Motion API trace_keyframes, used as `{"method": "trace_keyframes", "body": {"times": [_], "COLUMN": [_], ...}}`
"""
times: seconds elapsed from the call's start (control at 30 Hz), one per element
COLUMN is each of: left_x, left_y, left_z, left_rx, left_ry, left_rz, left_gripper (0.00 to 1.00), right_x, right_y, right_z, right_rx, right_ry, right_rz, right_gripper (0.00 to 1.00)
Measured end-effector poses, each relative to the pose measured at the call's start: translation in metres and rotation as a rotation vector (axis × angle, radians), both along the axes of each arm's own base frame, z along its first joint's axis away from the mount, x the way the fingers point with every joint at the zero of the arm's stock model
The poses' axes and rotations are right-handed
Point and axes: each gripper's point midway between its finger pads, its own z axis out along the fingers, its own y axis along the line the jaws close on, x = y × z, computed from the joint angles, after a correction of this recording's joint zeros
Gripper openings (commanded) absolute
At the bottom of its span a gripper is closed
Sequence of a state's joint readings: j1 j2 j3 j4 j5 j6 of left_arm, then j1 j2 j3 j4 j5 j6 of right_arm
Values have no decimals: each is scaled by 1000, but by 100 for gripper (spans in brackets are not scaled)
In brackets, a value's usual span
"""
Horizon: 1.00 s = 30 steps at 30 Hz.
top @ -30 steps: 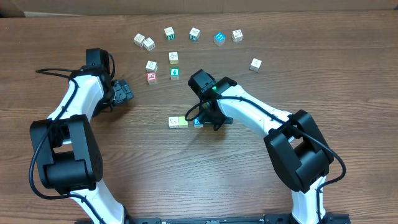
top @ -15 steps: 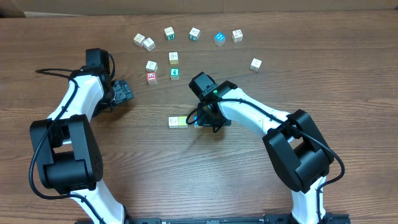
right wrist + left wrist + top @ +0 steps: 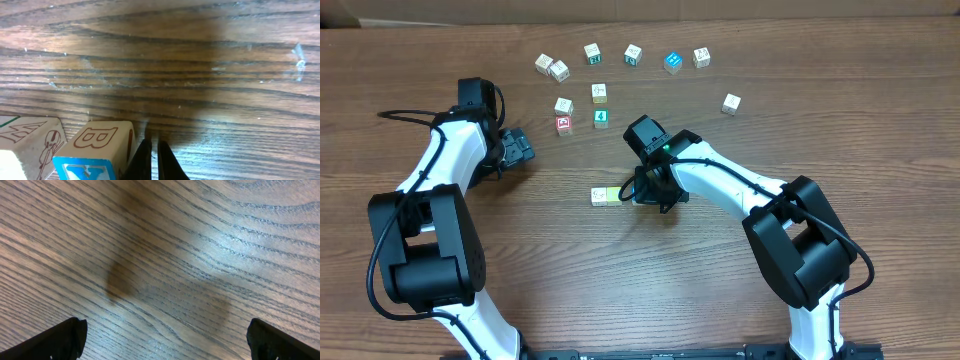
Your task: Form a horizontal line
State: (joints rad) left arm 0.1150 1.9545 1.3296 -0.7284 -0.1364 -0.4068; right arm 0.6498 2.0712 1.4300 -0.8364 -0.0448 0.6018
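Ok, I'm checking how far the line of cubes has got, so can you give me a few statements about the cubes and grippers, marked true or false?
1. The right gripper is shut, with nothing between its fingers, right beside the blue cube. True.
2. The left gripper is holding a cube. False: it is open and empty over bare wood.
3. The red-faced cube is part of the row by the right gripper. False: it sits apart, farther up the table, level with a green cube.
4. The white cube and the pale yellow cube lie side by side. True.
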Motion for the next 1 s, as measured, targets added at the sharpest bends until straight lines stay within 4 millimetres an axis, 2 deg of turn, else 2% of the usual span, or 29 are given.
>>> {"method": "trace_keyframes", "body": {"times": [1.0], "left_x": [0], "left_y": [0], "left_z": [0], "left_rx": [0], "left_ry": [0], "left_rz": [0], "left_gripper": [99], "right_x": [6], "right_y": [18], "right_z": [4], "right_rx": [90], "right_ry": [-15], "right_rz": [11], "right_gripper": [4]}}
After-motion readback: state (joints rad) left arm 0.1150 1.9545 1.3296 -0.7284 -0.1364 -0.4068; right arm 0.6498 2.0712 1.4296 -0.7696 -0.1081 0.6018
